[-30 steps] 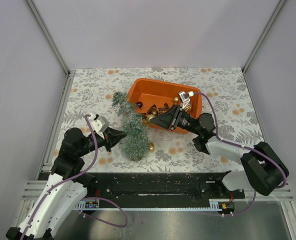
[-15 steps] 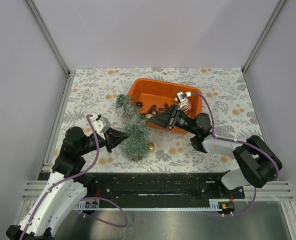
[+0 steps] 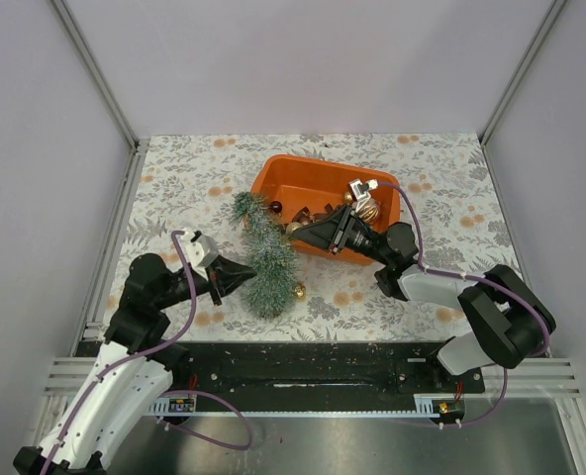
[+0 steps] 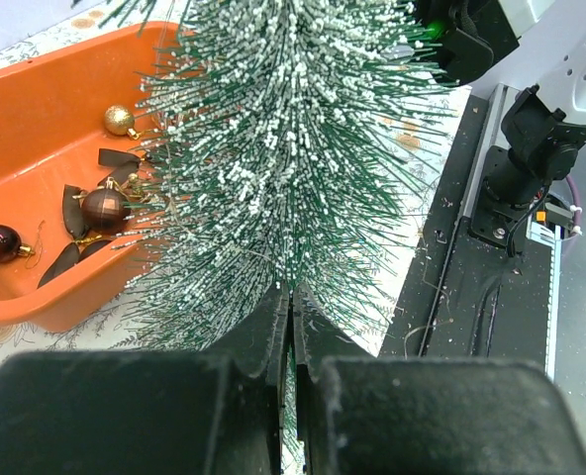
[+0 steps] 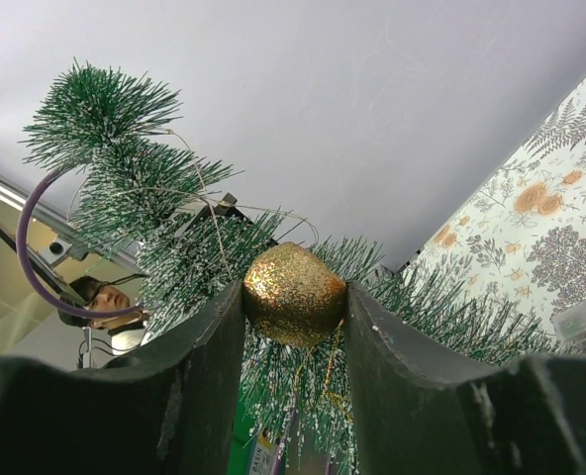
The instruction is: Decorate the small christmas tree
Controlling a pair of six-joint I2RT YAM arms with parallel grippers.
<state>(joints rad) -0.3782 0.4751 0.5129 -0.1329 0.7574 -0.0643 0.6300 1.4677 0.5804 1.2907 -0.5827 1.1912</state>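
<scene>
Nearest me, the left gripper (image 4: pixel 291 297) is closed tight, fingers pressed together on the low needles of the small christmas tree (image 3: pixel 263 252). The exact point of the grip is buried in bristles, so I cannot make it out. Compared with a second ago, the tree looks shorter from above: it has tipped up more steeply and its tip has shifted slightly toward the right arm. It stands on the floral tablecloth (image 3: pixel 184 168), just left of the orange tray (image 3: pixel 283 170), with its top reaching the tray's near-left corner. A loose gold bauble (image 3: pixel 299 291) lies at its foot.

Beyond it, the right gripper (image 5: pixel 293 297) is partly open and clamped on a glittery gold ornament (image 5: pixel 293 292), held against the tree's needles. Its elbow has drawn in since the earlier frame. From above, that ornament shows at the gripper's fingertips.

Farther off, the left wrist view shows two dark red baubles (image 4: pixel 105 208) and a small gold one (image 4: pixel 119 120) in the tray; the tree cuts off the rest of the tray.
</scene>
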